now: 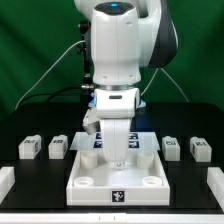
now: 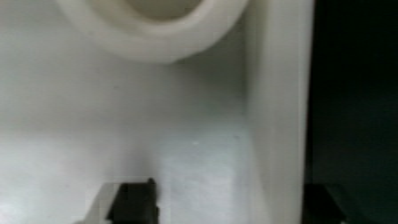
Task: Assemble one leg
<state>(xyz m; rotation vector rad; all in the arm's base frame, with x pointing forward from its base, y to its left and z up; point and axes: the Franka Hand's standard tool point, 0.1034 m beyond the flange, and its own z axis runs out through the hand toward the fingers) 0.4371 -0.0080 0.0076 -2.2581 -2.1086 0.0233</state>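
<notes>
Black tabletop [image 1: 40, 172] in front of a green curtain [image 1: 30, 50]. Near the middle of the edge closest to the exterior camera, a large white square panel [image 1: 150, 172] with a raised rim, a black-and-white tag [image 1: 117, 195] on its near side, round sockets in its corners.

White arm [image 1: 118, 45] straight above the panel, gripper [image 1: 118, 157] down astride the rim wall on the panel's far side. Behind it, toward the far edge of the tabletop, the marker board [image 1: 97, 143], partly hidden by the arm.

Four small white blocks with tags in a row across the tabletop, level with the panel's far side, all apart from the gripper:
- one leg [image 1: 28, 148] near the edge on the exterior view's left
- a second leg [image 1: 58, 147] between that one and the panel, near the panel's far corner
- a third leg [image 1: 170, 147] near the panel's other far corner
- a fourth leg [image 1: 200, 150] near the edge on the exterior view's right

In the wrist view, very close to the panel floor [image 2: 169, 130]: one round socket [image 2: 160, 52], the raised rim wall [image 2: 276, 100], black tabletop beyond the wall. One dark fingertip [image 2: 134, 203] over the floor on the inner side of the wall; the other lost against the dark tabletop. Fingers partly open and closing; any grip on the wall impossible to tell.
</notes>
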